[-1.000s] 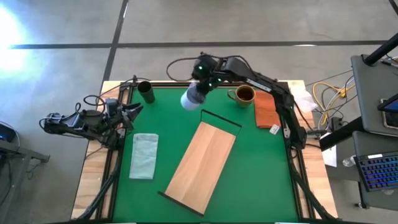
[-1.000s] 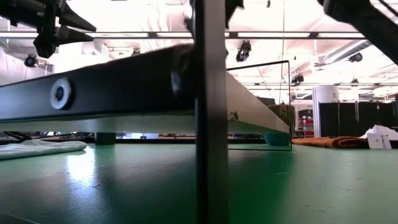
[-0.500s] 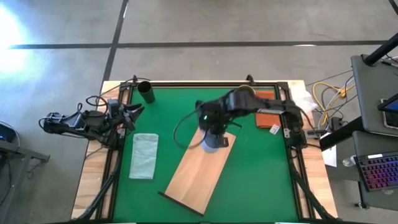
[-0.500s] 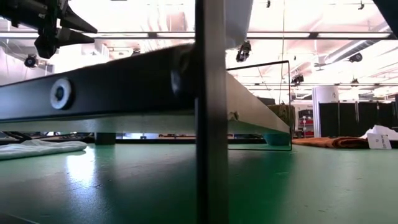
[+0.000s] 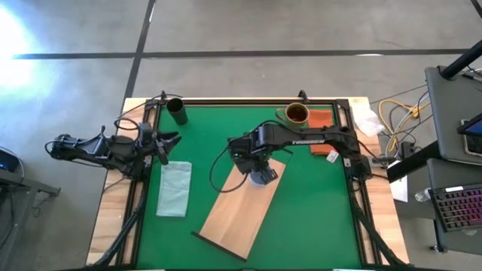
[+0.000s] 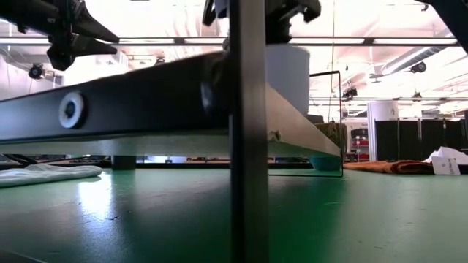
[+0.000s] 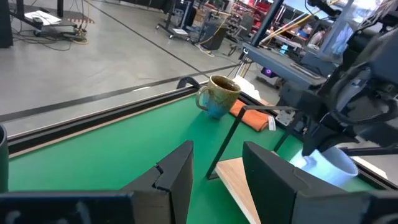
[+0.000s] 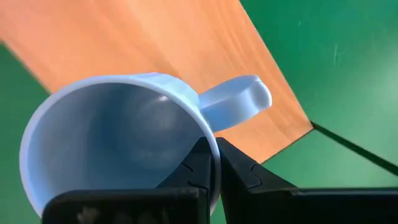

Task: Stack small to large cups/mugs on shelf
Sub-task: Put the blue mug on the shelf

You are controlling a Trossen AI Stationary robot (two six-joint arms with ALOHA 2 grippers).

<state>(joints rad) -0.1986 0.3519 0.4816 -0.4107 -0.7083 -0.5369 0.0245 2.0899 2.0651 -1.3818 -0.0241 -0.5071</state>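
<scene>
My right gripper (image 5: 258,170) is shut on the pale blue-white mug (image 5: 264,176) over the far end of the light-wood shelf (image 5: 239,203), which lies slantwise on the green mat. The low view shows the mug (image 6: 288,73) upright, and the plank's edge hides its base. The brown mug (image 5: 295,114) stands at the far edge. The dark cup (image 5: 178,111) stands at the far left corner. My left gripper (image 5: 170,139) is open and empty at the table's left side. My right gripper holds the mug's rim wall (image 8: 213,151) beside the handle (image 8: 239,102), one finger inside the mug and one outside. The fingers come from above, pointing down. The mug is upright with its mouth up. I cannot tell whether its base touches the shelf.
A pale green cloth (image 5: 175,188) lies at the left near my left gripper. An orange cloth (image 5: 322,132) lies at the far right beside the brown mug. The shelf's near half (image 5: 226,226) is bare wood.
My right gripper has carried the pale mug from the far edge, between the dark cup and the brown mug, toward the near edge and down over the shelf's far end. The mug has turned from tipped to upright in the hold.
</scene>
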